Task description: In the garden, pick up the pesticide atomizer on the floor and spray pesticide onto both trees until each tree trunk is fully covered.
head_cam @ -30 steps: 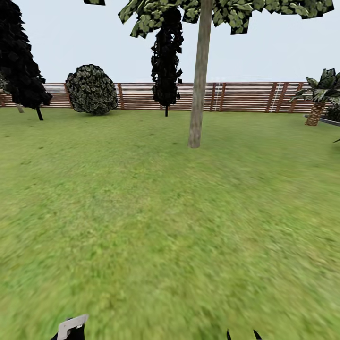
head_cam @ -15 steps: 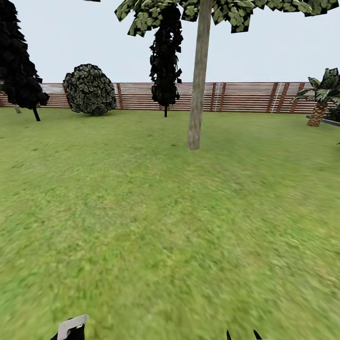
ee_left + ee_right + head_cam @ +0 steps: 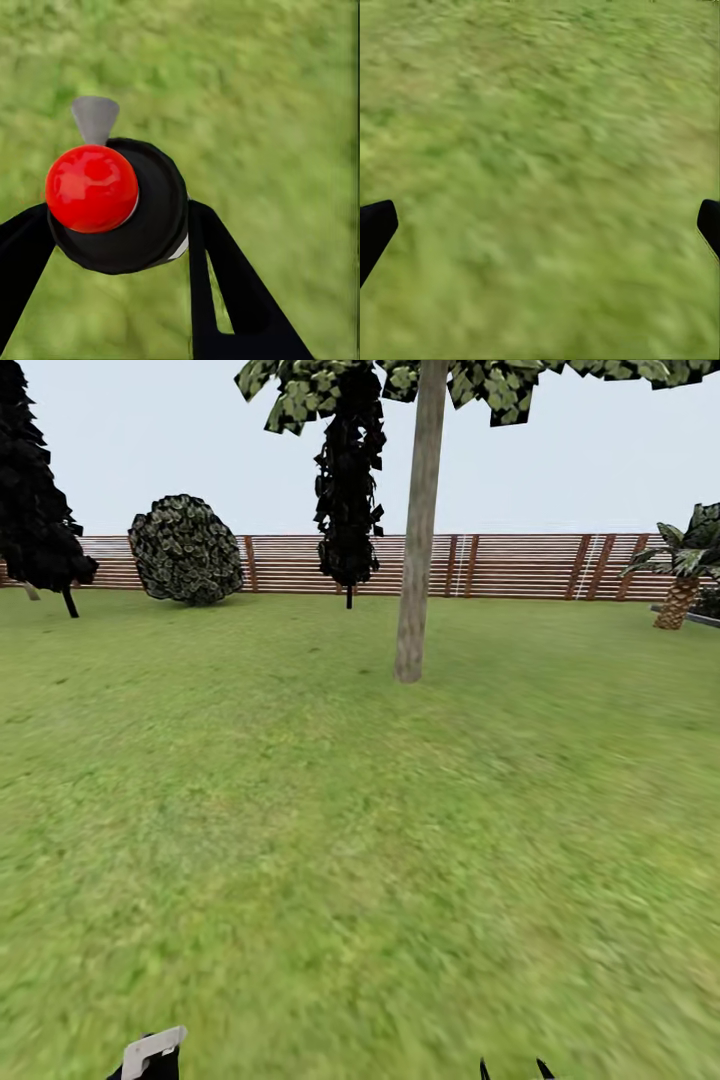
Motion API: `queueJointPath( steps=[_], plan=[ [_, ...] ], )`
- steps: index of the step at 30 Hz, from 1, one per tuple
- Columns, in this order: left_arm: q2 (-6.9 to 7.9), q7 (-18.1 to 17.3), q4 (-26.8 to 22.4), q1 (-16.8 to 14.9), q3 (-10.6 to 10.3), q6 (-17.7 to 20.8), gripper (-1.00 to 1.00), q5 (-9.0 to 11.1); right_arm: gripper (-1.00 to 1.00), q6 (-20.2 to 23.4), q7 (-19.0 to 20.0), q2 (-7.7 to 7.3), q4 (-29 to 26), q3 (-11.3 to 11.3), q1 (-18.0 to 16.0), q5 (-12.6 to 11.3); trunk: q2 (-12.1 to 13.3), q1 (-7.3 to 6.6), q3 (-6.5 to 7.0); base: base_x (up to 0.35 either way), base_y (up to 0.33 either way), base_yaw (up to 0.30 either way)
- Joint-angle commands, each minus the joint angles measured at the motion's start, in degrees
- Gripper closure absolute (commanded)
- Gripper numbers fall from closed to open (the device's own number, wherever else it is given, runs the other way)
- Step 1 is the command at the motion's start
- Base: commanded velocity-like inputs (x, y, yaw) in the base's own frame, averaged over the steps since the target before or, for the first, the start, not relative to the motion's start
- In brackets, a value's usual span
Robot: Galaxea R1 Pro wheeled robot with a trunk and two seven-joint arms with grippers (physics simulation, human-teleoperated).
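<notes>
Black pesticide atomizer [image 3: 124, 206], red-capped, sits clamped between jaws; pale tree trunk [image 3: 417, 530] stands on lawn.

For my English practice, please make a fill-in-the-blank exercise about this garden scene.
1. The left gripper holds a black atomizer with a round ____ cap.
2. The right gripper is ____, with only grass between its fingers.
3. The thick pale tree trunk stands in front of a brown slatted wooden ____.

Missing words: red; open; fence
</notes>
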Motion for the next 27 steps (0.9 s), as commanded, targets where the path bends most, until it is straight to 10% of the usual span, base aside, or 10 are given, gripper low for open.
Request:
queueJointPath(
  steps=[1,27],
  plan=[
    [-0.01,0.0,0.0,0.0,0.0,0.0,1.0,0.0,-1.0,0.0,0.0,0.0,0.0,0.0,0.0,0.0,0.0,0.0,0.0,0.333,-0.105,0.0],
    [0.0,0.0,0.0,0.0,0.0,0.0,1.0,0.0,-1.0,0.0,0.0,-0.02,0.0,0.0,0.0,0.0,0.0,0.0,0.0,0.333,-0.105,0.0]
  ],
)
